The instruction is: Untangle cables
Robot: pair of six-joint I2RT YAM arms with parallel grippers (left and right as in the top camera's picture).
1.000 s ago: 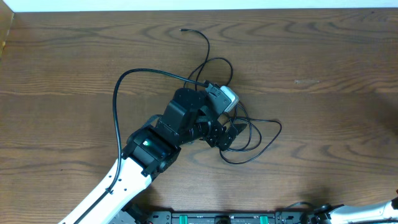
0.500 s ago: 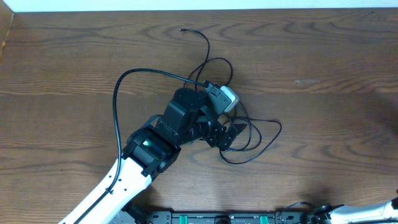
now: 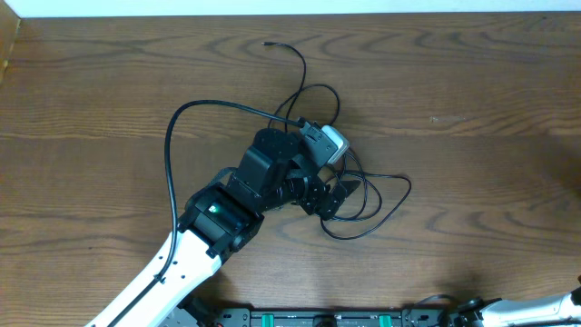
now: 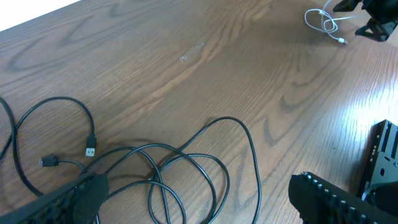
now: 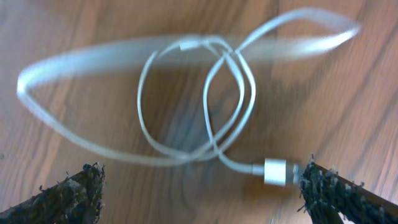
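Observation:
The thin black cord (image 3: 377,195) lies in loose loops at the table's centre, one end (image 3: 268,43) trailing to the far side. My left gripper (image 3: 332,196) is open and high over these loops. In the left wrist view the black loops (image 4: 186,168) lie on the wood between its fingers (image 4: 329,199), and its small plug ends (image 4: 91,149) lie to the left. The white cord (image 5: 199,106) lies apart in its own loose coil, its silver plug (image 5: 277,171) close to one finger. My right gripper (image 5: 202,173) is open over it. The white cord also shows far off in the left wrist view (image 4: 324,22).
The left arm (image 3: 213,218) reaches in from the near left, its thick black wire (image 3: 172,136) arching over the table. The right arm's base (image 3: 545,309) shows at the near right edge. Bare wood table (image 3: 472,91) surrounds the cords.

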